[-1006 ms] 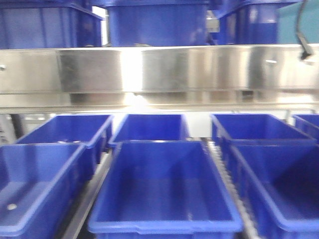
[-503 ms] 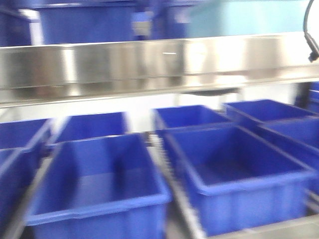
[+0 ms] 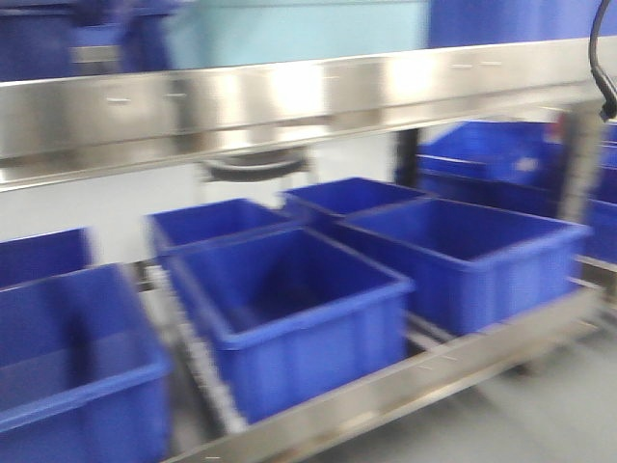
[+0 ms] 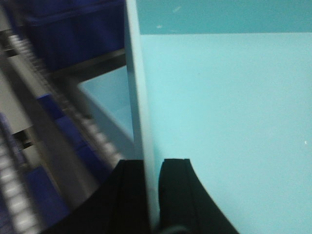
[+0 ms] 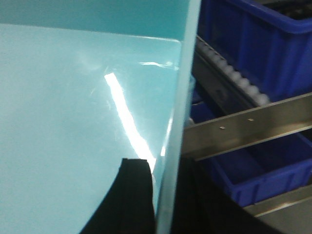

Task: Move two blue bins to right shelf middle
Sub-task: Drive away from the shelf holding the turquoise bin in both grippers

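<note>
A light blue bin (image 4: 229, 112) fills both wrist views, seen from inside. My left gripper (image 4: 152, 163) is shut on the bin's thin upright wall (image 4: 141, 97), with one black finger on each side. My right gripper (image 5: 163, 165) is shut on the opposite wall (image 5: 178, 122) of the same bin (image 5: 73, 97) in the same way. Neither gripper nor the held bin can be made out in the blurred front view. Whether a second bin is nested inside cannot be told.
Several dark blue bins (image 3: 289, 309) sit on a roller shelf behind a steel front rail (image 3: 405, 386). A steel shelf beam (image 3: 289, 96) crosses above them. More blue bins (image 3: 501, 154) show on a rack at the right. A black cable (image 3: 603, 68) hangs at the right edge.
The front view has swung to the right: the dark blue bins slid leftwards in the frame, and a further rack with blue bins has come into sight at the right.
</note>
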